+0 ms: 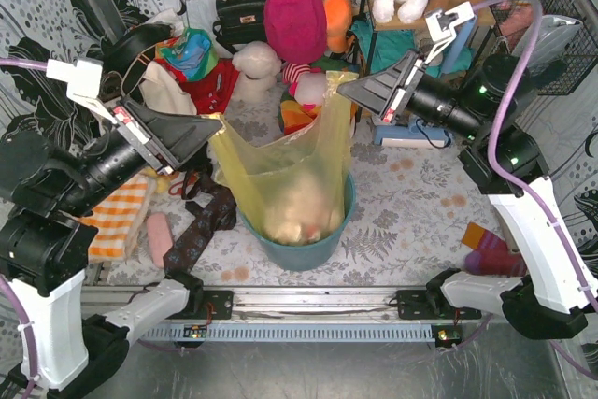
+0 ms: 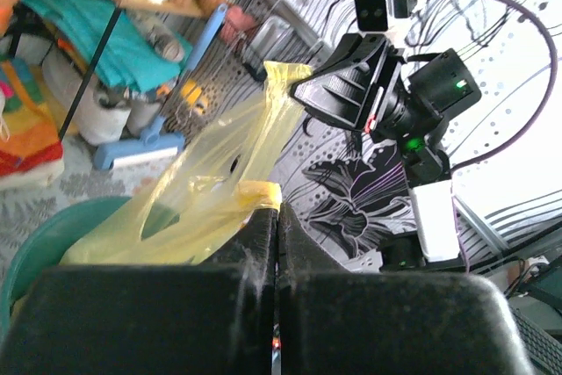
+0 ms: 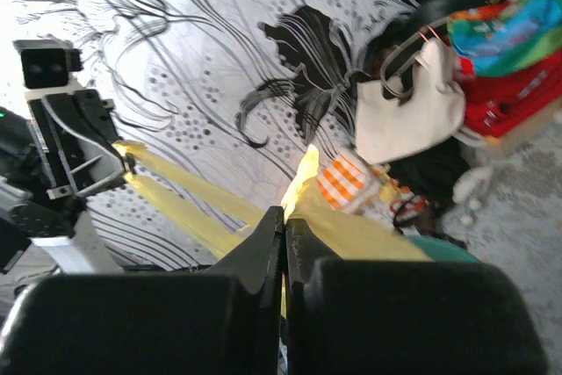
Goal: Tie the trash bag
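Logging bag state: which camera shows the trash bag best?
Top external: the whole trash bag shows, sitting in the teal bin, its top corners held apart by the left end effector and the right end effector. Each wrist view shows only the stretched upper part of it, clamped close to the lens.

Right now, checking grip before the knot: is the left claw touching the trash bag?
Touching. The left wrist view shows the left claw shut on a corner of the trash bag, with yellow plastic pinched at its tip.

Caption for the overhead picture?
Left gripper and right gripper pinch a thin yellow-green plastic trash bag standing in a teal round bin.
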